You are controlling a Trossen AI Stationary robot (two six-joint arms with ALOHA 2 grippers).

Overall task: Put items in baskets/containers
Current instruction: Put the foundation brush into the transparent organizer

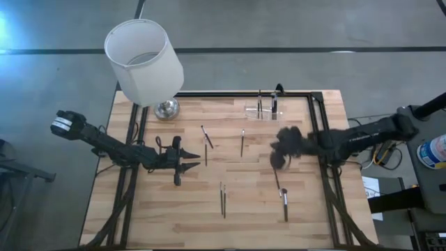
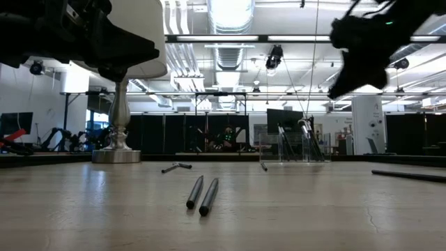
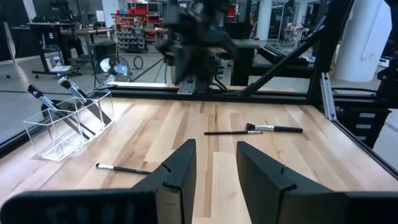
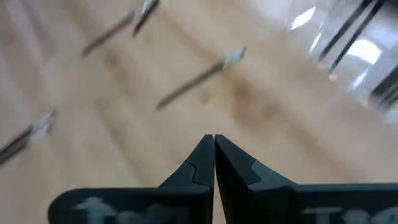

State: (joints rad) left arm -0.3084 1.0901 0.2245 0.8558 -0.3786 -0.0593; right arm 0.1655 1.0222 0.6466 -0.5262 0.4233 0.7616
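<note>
Several thin dark brushes lie flat on the wooden table: one pair (image 1: 223, 199) near the middle front, also in the low view (image 2: 202, 195), two more (image 1: 282, 195) at right front, and others (image 1: 242, 141) (image 1: 206, 136) mid-table. The clear holder (image 1: 263, 108) stands at the far edge with a few brushes upright in it; it also shows in the left wrist view (image 3: 68, 121). My left gripper (image 1: 185, 166) (image 3: 214, 168) is open, above the table's left half. My right gripper (image 1: 279, 159) (image 4: 214, 146) is shut and empty, raised above the table (image 2: 355, 63) in front of the holder.
A lamp with a big white shade (image 1: 144, 61) stands on a metal foot (image 1: 166, 108) at the far left corner. A black frame rail (image 1: 230, 93) runs along the table's far edge and down both sides. Bare wood lies between the scattered brushes.
</note>
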